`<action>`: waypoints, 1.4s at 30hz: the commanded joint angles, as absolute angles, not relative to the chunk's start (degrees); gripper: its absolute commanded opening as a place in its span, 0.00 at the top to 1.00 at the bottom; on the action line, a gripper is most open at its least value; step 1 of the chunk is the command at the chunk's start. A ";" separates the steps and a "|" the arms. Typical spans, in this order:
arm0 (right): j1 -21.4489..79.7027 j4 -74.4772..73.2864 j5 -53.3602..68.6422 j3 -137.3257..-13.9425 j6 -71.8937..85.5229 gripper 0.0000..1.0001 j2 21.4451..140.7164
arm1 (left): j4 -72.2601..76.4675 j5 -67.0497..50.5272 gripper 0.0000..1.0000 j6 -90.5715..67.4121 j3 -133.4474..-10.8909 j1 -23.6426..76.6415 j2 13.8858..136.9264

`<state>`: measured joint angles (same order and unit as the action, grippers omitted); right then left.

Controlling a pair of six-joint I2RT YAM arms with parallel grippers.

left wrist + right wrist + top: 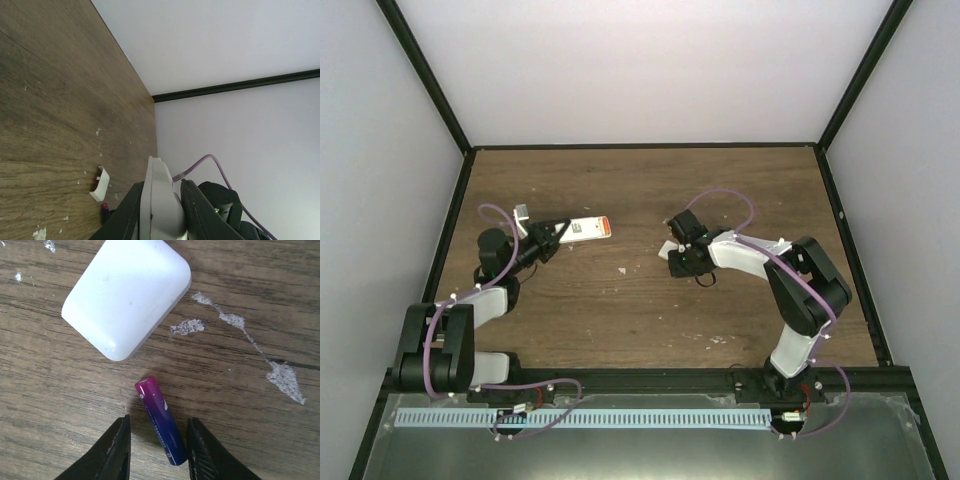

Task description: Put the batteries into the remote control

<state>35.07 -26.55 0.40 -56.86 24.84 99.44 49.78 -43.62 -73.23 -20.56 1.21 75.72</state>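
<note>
My left gripper [548, 238] is shut on the white remote control [586, 229], holding it above the table at the left; an orange strip shows at its right end. In the left wrist view the remote control [159, 197] stands edge-on between the black fingers [125, 212]. The purple battery [160, 419] lies flat on the wood. My right gripper [158, 440] is low over it, one finger on each side, open, with a gap on the left side. In the top view the right gripper [673, 258] hides that battery. The battery's tip [105, 210] peeks out in the left wrist view.
A small white cover piece [127, 292] lies just beyond the purple battery, also visible as the cover [666, 249] and the cover [99, 183]. Pale chips of wood [285, 377] are scattered around. Black frame rails [640, 146] and white walls bound the table.
</note>
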 commanded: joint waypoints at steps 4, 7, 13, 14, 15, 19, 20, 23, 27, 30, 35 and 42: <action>35.33 -28.23 0.53 -56.27 24.75 0.76 99.29 | 50.52 -43.92 1.00 -72.49 -20.94 1.32 75.11; 35.42 -28.47 0.62 -55.97 24.73 0.83 99.26 | 50.64 -43.94 1.00 -72.52 -20.89 1.32 75.21; 35.98 -29.31 0.20 -56.94 24.83 0.90 99.25 | 50.78 -44.03 1.00 -72.54 -20.83 1.32 75.21; 36.11 -29.69 0.25 -57.36 24.82 0.91 99.11 | 50.84 -43.96 1.00 -72.61 -20.93 1.32 75.23; 36.29 -30.20 0.33 -57.87 24.79 0.92 98.86 | 51.00 -43.95 1.00 -72.65 -20.93 1.32 75.30; 36.61 -32.71 2.32 -60.89 26.12 0.94 97.09 | 52.65 -43.95 1.00 -73.03 -20.92 1.44 76.27; 36.71 -33.14 3.43 -61.78 26.62 0.95 96.51 | 53.10 -43.95 1.00 -73.07 -20.87 1.53 76.63; 37.33 -34.49 6.81 -65.57 28.62 0.96 95.22 | 54.36 -43.86 1.00 -72.84 -20.60 2.28 77.81; 39.63 -37.50 10.12 -73.43 30.46 0.97 95.53 | 56.26 -43.69 1.00 -72.37 -20.07 3.83 79.47; 41.27 -39.64 12.16 -80.00 31.54 0.97 96.95 | 57.34 -43.51 1.00 -72.16 -19.69 4.59 80.35; 41.85 -42.16 15.50 -86.75 32.90 0.97 98.77 | 58.77 -43.42 1.00 -72.32 -19.07 4.80 80.43; 42.00 -45.26 19.06 -92.36 32.81 0.97 102.33 | 62.23 -45.04 1.00 -73.03 -18.46 5.23 82.08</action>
